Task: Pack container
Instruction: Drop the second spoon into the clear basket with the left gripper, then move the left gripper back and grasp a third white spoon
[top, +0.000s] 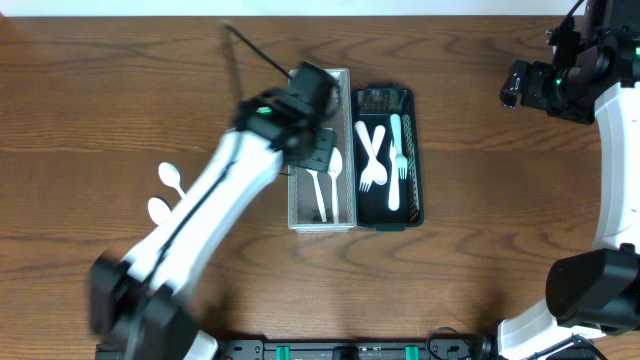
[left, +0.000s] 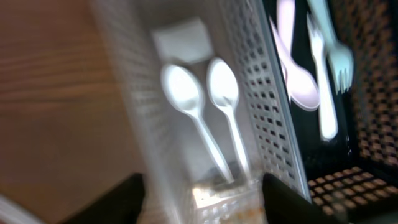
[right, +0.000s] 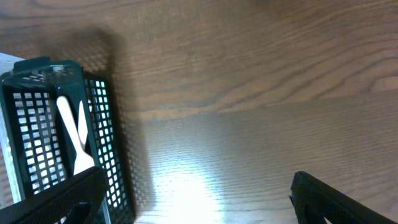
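Sorting plastic spoons into the white basket, with two left out on the desk.

We are holding the left pincer (left: 202, 199) over the white basket (top: 322, 226), which is sitting mid-desk just beside the black basket (top: 418, 150) on its right. Its jaws are standing open with nothing between them, though the wrist view is blurred. The packed spoons (left: 186, 93) are lying side by side inside, bowls toward the far end. The loose spoons (top: 171, 178) are waiting on the bare desk (top: 480, 220), well to the left. We are judging that fetching one comes next. To do it well, we are planning to keep the fingers above the mesh wall. Then we are swinging left, closing across a handle rather than a bowl, and laying the spoon parallel to the pair. The right pincer (right: 193, 190) is hanging far right, wide open and empty.
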